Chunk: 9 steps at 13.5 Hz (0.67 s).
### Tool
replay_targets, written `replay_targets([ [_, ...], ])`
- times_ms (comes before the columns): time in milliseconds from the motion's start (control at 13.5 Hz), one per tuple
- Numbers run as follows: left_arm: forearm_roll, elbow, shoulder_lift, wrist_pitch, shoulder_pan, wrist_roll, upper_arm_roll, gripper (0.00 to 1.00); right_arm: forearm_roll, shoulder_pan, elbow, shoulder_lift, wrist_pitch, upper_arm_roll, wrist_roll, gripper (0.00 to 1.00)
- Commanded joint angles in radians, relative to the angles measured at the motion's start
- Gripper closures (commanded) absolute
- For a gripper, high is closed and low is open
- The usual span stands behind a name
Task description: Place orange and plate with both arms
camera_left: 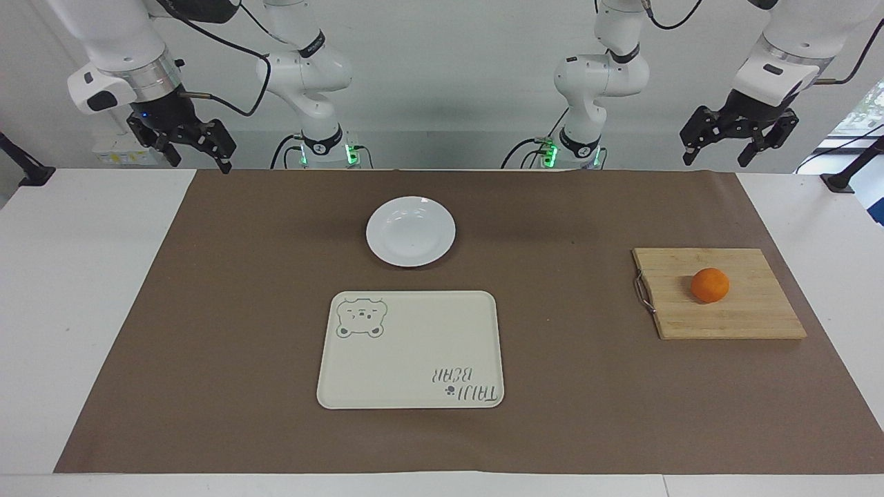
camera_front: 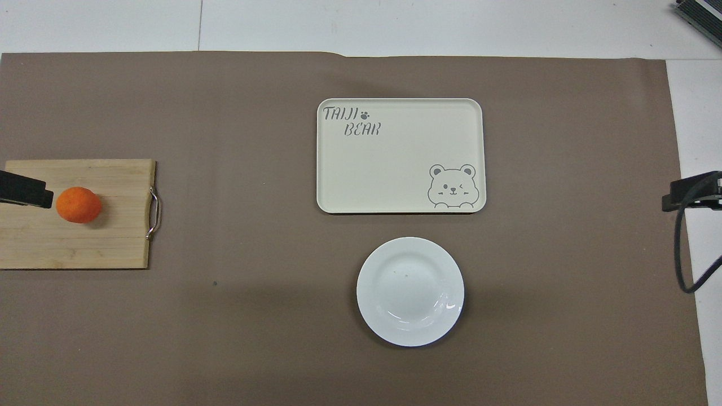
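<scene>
Orange (camera_left: 710,285) sits on a wooden cutting board (camera_left: 746,317) at the left arm's end of the desk, round and bright, with no long axis to line up on, so any approach angle should serve. Its skin looks smooth and slightly dimpled, and it rests about midway across the board, clear of the metal handle (camera_left: 643,292) on the board's inner edge. The left gripper (camera_left: 739,134) hangs in the air about midway between the desk's front and back edges at that same end, fingers apart and empty; the orange lies almost straight below it, making the left arm plainly the closer one for this pick.

The plate (camera_left: 411,231) is a glossy white round dish with a raised rim, empty, lying flat on the brown mat (camera_left: 207,345) near the middle of the desk. Just beside it, farther from the robots, lies a cream tray (camera_left: 411,397) with a bear drawing, also empty. The right gripper (camera_left: 183,141) waits raised about midway between the front and back edges toward its own end, fingers spread and holding nothing; the plate is likely its job.
</scene>
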Motion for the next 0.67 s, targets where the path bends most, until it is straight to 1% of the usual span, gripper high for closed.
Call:
replay_targets([
  [0, -0.01, -0.005, -0.007, -0.005, 0.005, 0.02, 0.002, 0.0, -0.001, 0.0, -0.012, -0.013, 0.013, 0.0, -0.019, 0.0],
  [370, -0.01, -0.019, -0.016, -0.002, 0.009, 0.014, 0.01, 0.0, -0.001, 0.0, -0.012, -0.013, 0.013, 0.0, -0.019, 0.0],
  [592, -0.01, -0.031, -0.016, 0.028, 0.011, 0.008, 0.012, 0.0, -0.001, 0.0, -0.012, -0.013, 0.013, 0.0, -0.019, 0.0],
])
